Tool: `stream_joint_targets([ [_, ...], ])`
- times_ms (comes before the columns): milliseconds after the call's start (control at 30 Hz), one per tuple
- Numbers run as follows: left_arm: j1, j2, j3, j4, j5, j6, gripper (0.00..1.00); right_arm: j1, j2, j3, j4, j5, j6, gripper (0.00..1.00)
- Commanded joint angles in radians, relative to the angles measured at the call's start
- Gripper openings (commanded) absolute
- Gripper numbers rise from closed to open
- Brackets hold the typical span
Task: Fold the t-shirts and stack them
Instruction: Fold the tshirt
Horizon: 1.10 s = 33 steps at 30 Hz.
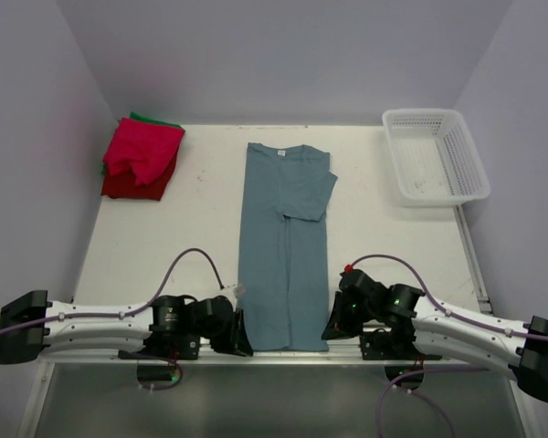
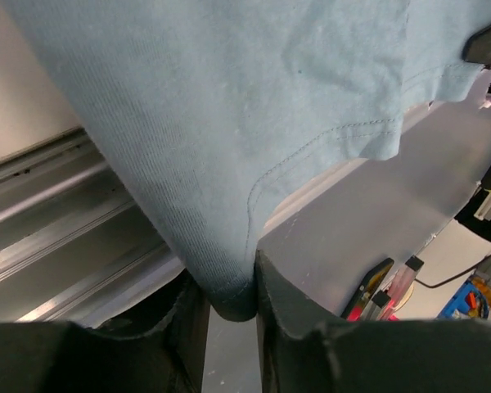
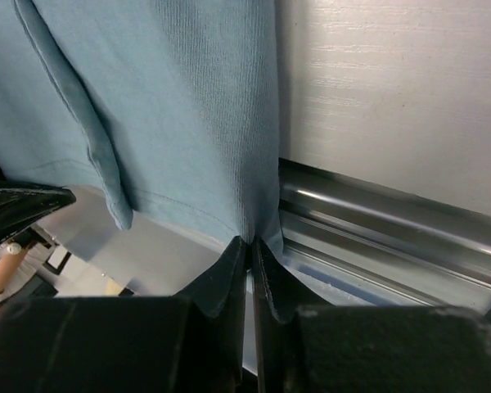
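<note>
A dusty blue-grey t-shirt (image 1: 285, 245) lies lengthwise down the middle of the table, folded into a narrow strip, collar at the far end. My left gripper (image 1: 240, 334) is closing on its near left hem corner (image 2: 229, 299), a thick roll of cloth between the fingers. My right gripper (image 1: 331, 328) is shut on the near right hem corner (image 3: 258, 229), jaws almost together. A pile of red t-shirts (image 1: 141, 157) with a green one (image 1: 155, 119) under it sits at the far left.
A white mesh basket (image 1: 436, 155) stands at the far right corner. The table's metal rail (image 3: 393, 233) runs along the near edge just under both grippers. White walls close in on three sides.
</note>
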Motion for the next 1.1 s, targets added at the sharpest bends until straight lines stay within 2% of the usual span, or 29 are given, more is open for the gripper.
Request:
stream_joint_targets([
  [0, -0.013, 0.012, 0.009, -0.061, 0.025, -0.017, 0.29, 0.007, -0.006, 0.031, -0.022, -0.014, 0.006, 0.08],
  [67, -0.016, 0.028, 0.012, -0.054, 0.021, -0.013, 0.27, 0.007, -0.006, 0.038, -0.033, -0.012, 0.000, 0.06],
  [167, -0.024, 0.026, 0.048, -0.064, -0.016, 0.006, 0.19, 0.009, -0.018, 0.069, -0.060, 0.017, -0.020, 0.01],
  [267, -0.024, 0.012, 0.107, -0.128, -0.120, 0.047, 0.01, 0.009, -0.020, 0.135, -0.106, 0.081, -0.072, 0.00],
  [300, -0.024, 0.009, 0.127, -0.177, -0.163, 0.059, 0.00, 0.009, -0.014, 0.152, -0.120, 0.096, -0.101, 0.00],
  [367, -0.024, 0.008, 0.182, -0.243, -0.268, 0.093, 0.00, 0.007, 0.004, 0.192, -0.123, 0.138, -0.124, 0.00],
  [600, -0.024, 0.057, 0.304, -0.310, -0.461, 0.193, 0.00, 0.009, 0.081, 0.304, -0.157, 0.260, -0.235, 0.00],
  [833, -0.019, 0.091, 0.328, -0.344, -0.720, 0.270, 0.00, 0.006, 0.161, 0.436, -0.189, 0.477, -0.327, 0.00],
  [933, 0.002, 0.103, 0.353, -0.332, -0.832, 0.334, 0.00, -0.003, 0.208, 0.491, -0.195, 0.556, -0.376, 0.00],
  [1067, 0.076, 0.114, 0.362, -0.195, -0.840, 0.504, 0.00, -0.028, 0.277, 0.542, -0.183, 0.615, -0.433, 0.00],
])
